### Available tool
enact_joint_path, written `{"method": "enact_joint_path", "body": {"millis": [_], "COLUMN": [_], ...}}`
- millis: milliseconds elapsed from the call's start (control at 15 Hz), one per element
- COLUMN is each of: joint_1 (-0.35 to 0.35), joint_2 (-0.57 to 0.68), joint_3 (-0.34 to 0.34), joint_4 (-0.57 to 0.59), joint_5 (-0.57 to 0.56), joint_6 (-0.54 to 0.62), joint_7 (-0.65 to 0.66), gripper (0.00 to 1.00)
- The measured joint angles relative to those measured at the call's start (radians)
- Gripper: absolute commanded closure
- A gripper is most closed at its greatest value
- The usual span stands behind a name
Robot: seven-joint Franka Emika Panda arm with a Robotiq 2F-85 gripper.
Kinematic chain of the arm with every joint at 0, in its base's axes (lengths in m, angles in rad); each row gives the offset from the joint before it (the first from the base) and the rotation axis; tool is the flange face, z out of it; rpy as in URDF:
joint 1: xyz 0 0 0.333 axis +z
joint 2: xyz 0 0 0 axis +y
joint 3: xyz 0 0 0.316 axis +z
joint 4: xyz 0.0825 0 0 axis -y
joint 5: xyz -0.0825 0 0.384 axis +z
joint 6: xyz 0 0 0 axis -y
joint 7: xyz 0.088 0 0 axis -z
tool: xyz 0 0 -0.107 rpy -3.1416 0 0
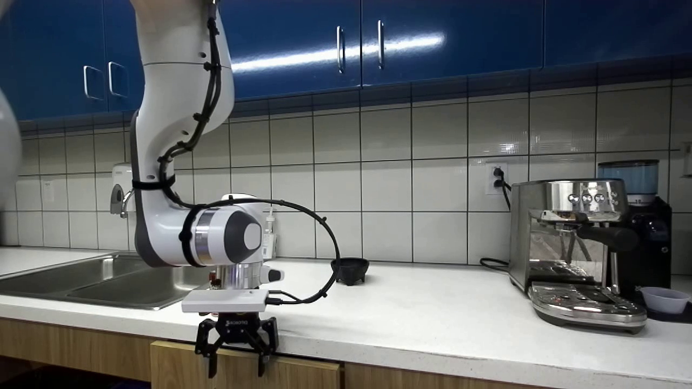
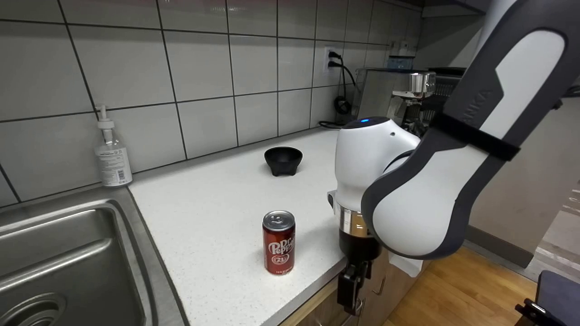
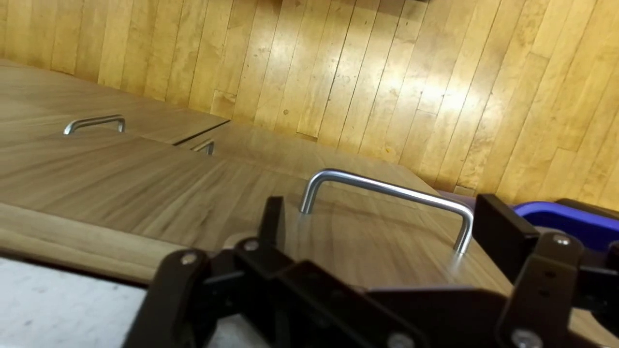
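Observation:
My gripper (image 3: 382, 210) points down with its jaws wide apart and nothing held between them. A silver bar handle (image 3: 387, 189) on a wooden front (image 3: 358, 241) appears between the two fingers in the wrist view. The right finger (image 3: 503, 232) overlaps the handle's right end in that view; whether they touch I cannot tell. In an exterior view the gripper (image 1: 238, 367) hangs before the counter edge, its fingertips over the wooden front (image 1: 308, 375). The handle is hidden there. Seen from the side, the gripper (image 2: 351, 290) is just off the counter edge.
A red Dr Pepper can (image 2: 279, 246) stands upright on the counter, left of the arm. Behind are a black bowl (image 2: 283, 163), soap bottle (image 2: 113, 165) and sink (image 2: 145, 253). A coffee machine (image 1: 573, 200) stands farther along. Another handle (image 3: 94, 121) and a blue bin (image 3: 570, 210) appear below.

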Motion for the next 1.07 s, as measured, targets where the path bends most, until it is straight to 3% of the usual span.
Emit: {"method": "enact_joint_path", "body": {"millis": [200,533,1067], "joint_1": [0.023,0.122,0.207], "joint_2": [0.0,-0.008,-0.009], "joint_3": [-0.017,-0.084,-0.139], "joint_4": [0.002,0.009,0.018], "joint_5": [-0.019,-0.09,-0.107], "joint_6": [0.004,0.012,0.038], "joint_7": [0.046,0.227,0.397], "gripper": [0.0,0.0,0.0]}}
